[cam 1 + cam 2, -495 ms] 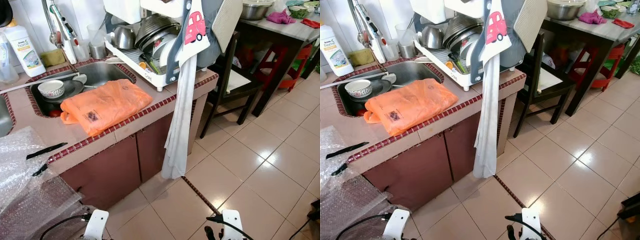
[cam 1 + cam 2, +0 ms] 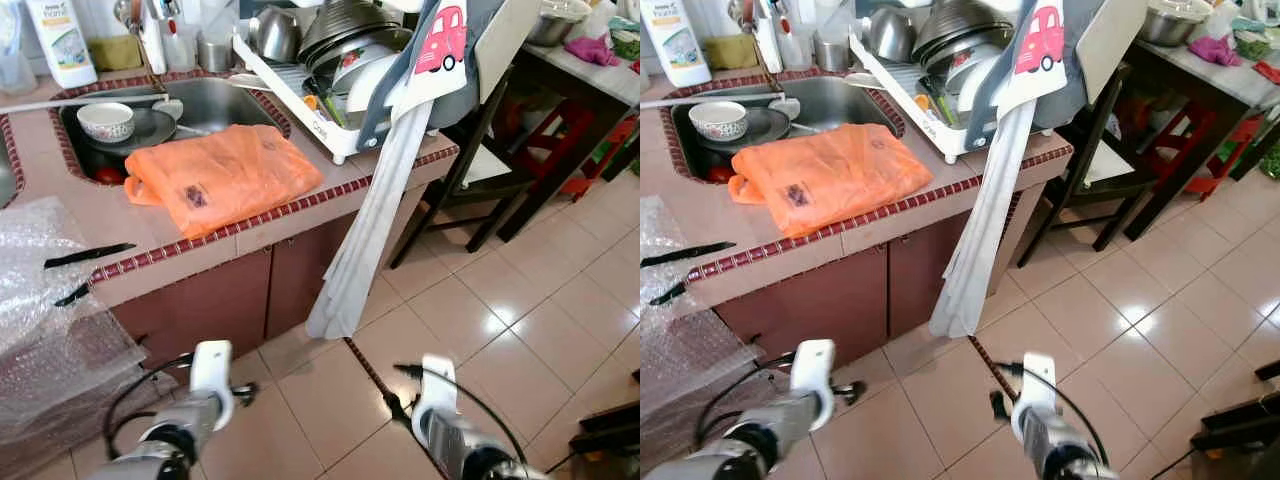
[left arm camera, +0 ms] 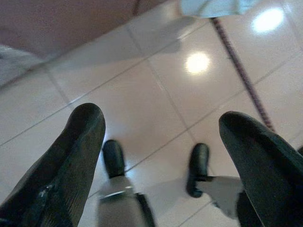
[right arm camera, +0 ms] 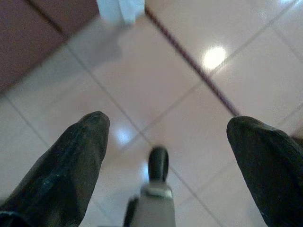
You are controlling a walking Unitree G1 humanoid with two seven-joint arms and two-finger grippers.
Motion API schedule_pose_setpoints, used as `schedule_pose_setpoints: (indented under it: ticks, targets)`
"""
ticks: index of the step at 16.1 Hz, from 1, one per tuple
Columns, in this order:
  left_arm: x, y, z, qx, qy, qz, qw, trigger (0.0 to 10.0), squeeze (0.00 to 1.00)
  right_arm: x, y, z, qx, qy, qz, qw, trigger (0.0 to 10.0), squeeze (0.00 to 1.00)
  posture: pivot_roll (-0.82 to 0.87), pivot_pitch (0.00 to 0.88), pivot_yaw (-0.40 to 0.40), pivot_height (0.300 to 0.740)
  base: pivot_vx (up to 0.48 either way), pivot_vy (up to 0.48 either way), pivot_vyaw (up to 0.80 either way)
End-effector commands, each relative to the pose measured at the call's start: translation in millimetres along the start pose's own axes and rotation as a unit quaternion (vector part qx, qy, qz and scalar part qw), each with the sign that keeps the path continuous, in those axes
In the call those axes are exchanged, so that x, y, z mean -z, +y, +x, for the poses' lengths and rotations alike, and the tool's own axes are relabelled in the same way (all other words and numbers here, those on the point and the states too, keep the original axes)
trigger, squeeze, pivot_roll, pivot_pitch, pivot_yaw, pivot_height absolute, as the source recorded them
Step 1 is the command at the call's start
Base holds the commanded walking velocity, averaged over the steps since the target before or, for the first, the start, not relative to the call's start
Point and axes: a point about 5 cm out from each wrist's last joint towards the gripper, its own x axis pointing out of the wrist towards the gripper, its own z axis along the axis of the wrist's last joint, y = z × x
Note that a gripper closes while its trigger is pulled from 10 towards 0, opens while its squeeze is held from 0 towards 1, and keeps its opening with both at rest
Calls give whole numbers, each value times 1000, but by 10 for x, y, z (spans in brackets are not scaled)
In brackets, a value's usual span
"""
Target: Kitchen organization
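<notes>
Kitchen counter (image 2: 200, 258) is the target here, and both arms are low, in front of the robot over the tiled floor (image 2: 520, 330). The left gripper (image 3: 161, 142) has its two black fingers spread wide with nothing between them, just floor tile beneath. The right gripper (image 4: 165, 146) is the same: fingers wide apart, nothing held.

Up ahead of the left gripper, a sheet of bubble wrap (image 2: 50, 330) spills off the counter edge, with two dark blade-like pieces (image 2: 88, 255) lying on it. They look like knives, though I can't be sure.

Further forward, straight ahead of the left gripper, an orange plastic bag (image 2: 225, 175) lies flat on the counter, just beside the sink (image 2: 215, 100). A long pale cloth (image 2: 365, 240) hangs from the dish rack (image 2: 320, 125) ahead of the right gripper, trailing almost to the floor.

My read: this is the approach. The robot should close in squarely and raise the arms only once near. It should keep the right arm wide of the hanging cloth and the left arm off the bubble wrap, which could slide.
</notes>
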Motion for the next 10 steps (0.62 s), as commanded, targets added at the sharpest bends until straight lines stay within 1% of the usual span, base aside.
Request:
schedule_pose_setpoints:
  ticks: [1,2,3,4,5,6,7,8,9,10]
  targets:
    - [-13,-45,5,7,0,12,1000,10000,0,-50,-80,-5,13,-9,22,1000,10000,0,55,74,-136,740,0,0,0]
    - [-33,-39,4,4,-1,36,999,10000,0,-81,-105,-7,19,-17,31,999,10000,0,56,72,-121,740,0,0,0]
    - [-67,-43,2,8,-4,78,997,10000,0,-118,-126,-9,27,-27,18,999,10000,0,54,72,-105,740,0,0,0]
    - [-87,-52,0,17,-3,145,989,10000,0,-132,-130,-10,25,-30,10,999,10000,0,46,75,-83,740,0,0,0]
    - [-120,-58,-3,27,-9,169,985,10000,0,-157,-140,-12,20,-38,20,999,10000,0,39,78,-71,740,0,0,0]
    - [-194,-59,-11,37,-26,169,985,10000,0,-213,-144,-16,12,-52,20,998,10000,0,28,85,-59,740,0,0,0]
    - [-311,-54,-28,44,-53,165,984,10000,0,-290,-165,-23,7,-68,20,997,10000,0,20,91,-55,740,0,0,0]
    - [-378,-55,-40,52,-70,163,983,10000,0,-347,-176,-30,-1,-82,27,996,10000,0,18,95,-53,740,0,0,0]
    - [-465,-45,-61,57,-95,168,980,10000,0,-440,-213,-46,-4,-103,13,995,10000,0,17,101,-56,740,0,0,0]
    - [-530,-39,-82,63,-117,166,977,10000,0,-498,-243,-58,-8,-115,14,993,10000,0,16,105,-59,740,0,0,0]
